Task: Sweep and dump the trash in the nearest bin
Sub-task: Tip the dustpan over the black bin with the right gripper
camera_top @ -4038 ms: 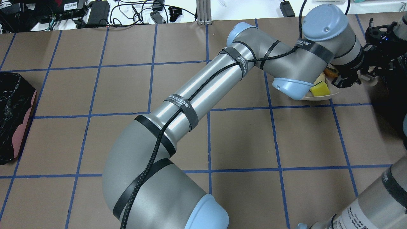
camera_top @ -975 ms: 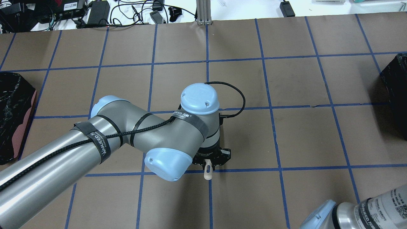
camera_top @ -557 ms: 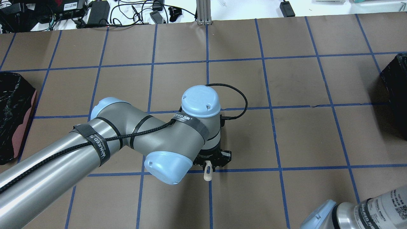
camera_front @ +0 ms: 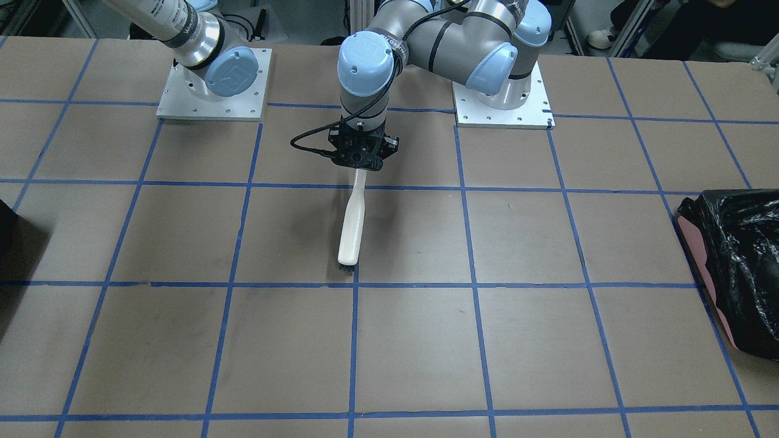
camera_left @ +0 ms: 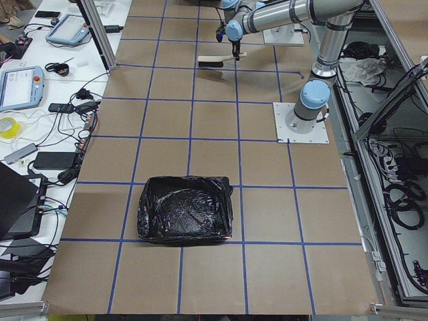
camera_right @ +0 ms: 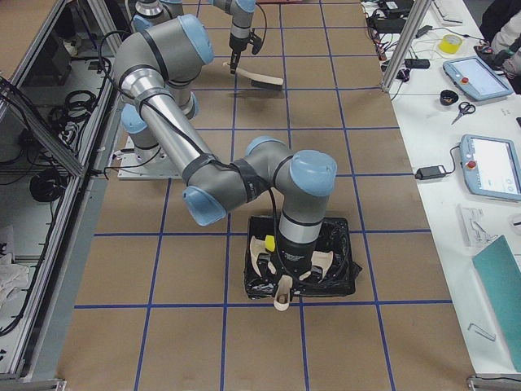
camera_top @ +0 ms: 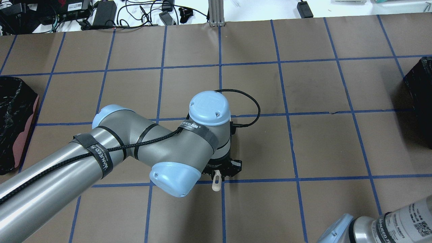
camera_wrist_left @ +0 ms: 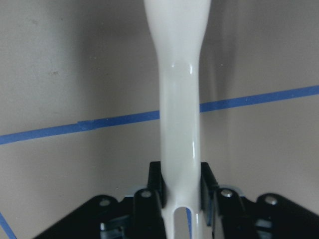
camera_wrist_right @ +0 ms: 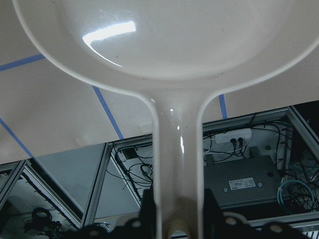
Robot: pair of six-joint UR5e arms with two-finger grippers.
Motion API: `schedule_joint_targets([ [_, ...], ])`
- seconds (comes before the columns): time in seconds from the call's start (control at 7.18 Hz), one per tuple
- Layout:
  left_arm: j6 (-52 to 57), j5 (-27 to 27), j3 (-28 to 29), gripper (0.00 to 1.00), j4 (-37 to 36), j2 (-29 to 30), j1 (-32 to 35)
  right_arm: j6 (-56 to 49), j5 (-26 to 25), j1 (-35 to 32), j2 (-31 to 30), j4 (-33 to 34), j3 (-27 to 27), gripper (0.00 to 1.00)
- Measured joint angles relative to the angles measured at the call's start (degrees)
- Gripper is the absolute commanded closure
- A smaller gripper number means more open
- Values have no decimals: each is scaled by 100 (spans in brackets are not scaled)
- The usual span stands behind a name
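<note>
**Clerk:** Item: trash (camera_right: 269, 242). Description?

**Keeper:** One bright yellow chunk. It sits at lower centre of the right-side view, inside the outline of the bin (camera_right: 345, 277) and close beside the wrist. Whether it lies in the bin or on the dustpan (camera_wrist_right: 164, 35), cannot tell.

**Clerk:** Bin?

**Keeper:** Black, with a crinkled, glossy rim. The right-side view shows it whole. Overhead shows only a corner at the right edge, and the front view a dark sliver at the left edge.

**Clerk:** Claws?

**Keeper:** Right gripper (camera_wrist_right: 178, 209): clamped on the dustpan handle, above the bin. Its wrist view and the right-side view show the grip. Left gripper (camera_wrist_left: 181, 184): clamped on the white brush (camera_front: 352, 225) handle, at mid-table (camera_front: 548, 243). The front view shows the brush's full length and dark bristles; overhead shows the handle tip alone.

**Clerk:** Sundries?

**Keeper:** Pink bin (camera_front: 694, 240), black-bagged, at the front view's right edge.
</note>
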State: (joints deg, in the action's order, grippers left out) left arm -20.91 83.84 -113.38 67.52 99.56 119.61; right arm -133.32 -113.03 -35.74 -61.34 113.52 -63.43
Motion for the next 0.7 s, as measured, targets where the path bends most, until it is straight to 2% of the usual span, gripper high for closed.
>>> schedule_joint_targets([
  [0.28, -44, 5, -249, 98, -374, -4, 0, 29, -157, -58, -31, 65, -17, 100],
  [0.42, -38, 7, -341, 71, -470, -2, 0, 86, -215, -64, -29, 102, -26, 100],
  [0.56, -22, 9, -384, 33, -510, -1, 0, 214, -344, -69, -29, 148, -32, 100],
  [0.7, -18, 7, -389, 17, -531, -2, 0, 310, -469, -81, -37, 200, -42, 100],
])
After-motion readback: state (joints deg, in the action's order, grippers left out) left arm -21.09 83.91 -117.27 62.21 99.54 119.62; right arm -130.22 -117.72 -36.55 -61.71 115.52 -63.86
